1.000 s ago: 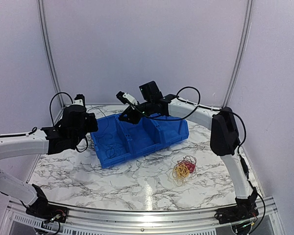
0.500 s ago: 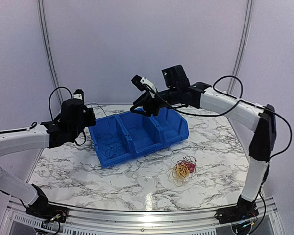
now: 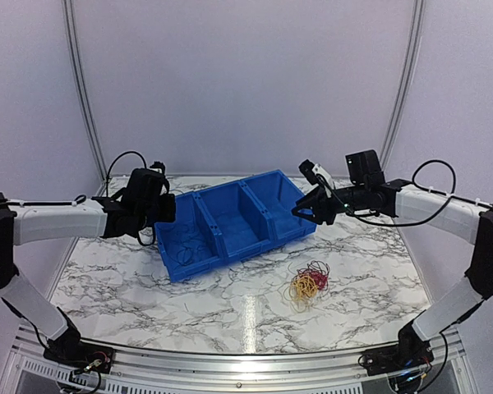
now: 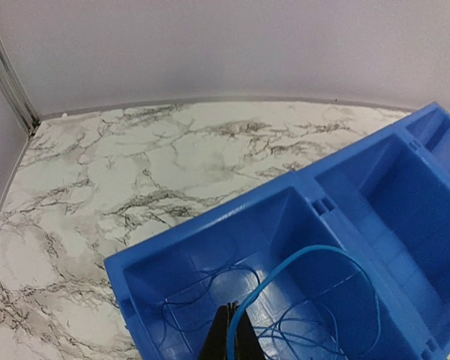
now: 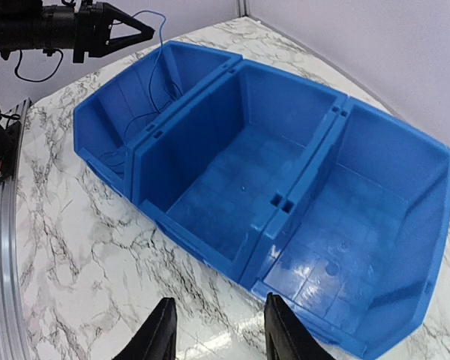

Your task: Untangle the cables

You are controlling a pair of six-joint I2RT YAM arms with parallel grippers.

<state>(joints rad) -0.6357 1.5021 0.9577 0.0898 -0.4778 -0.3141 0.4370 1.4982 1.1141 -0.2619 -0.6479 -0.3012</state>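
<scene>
Overhead, two white-and-black arms reached in from the near edge of a marble-patterned counter (image 3: 148, 295). A blue plastic bin (image 3: 238, 250) with three compartments in a row sat on the counter between them. It was turned at a slant, its left end nearer the arms.

The left fingers (image 4: 229, 341) were closed, pinching a thin blue cable (image 4: 315, 251). They hung above the bin's left compartment. From the tips the cable rose in a wide arch and dropped back into that same compartment. More hair-thin dark strands (image 4: 187, 300) lay in loose loops on that compartment's floor. Whether they belonged to the same cable could not be told.

The right fingers (image 3: 306, 208) stood apart with nothing between them. They hovered by the bin's right end, just short of it, pointing toward the bin. The right wrist view looked along the bin's whole length. It showed the left fingers at the far end with the blue cable trailing down from them.

A small bundle (image 3: 309, 281) of tangled cables, red, yellow and some darker loops, lay on the counter in front of the bin's right end. It was apart from the bin and from both sets of fingers. Pale walls enclosed the counter on three sides.
</scene>
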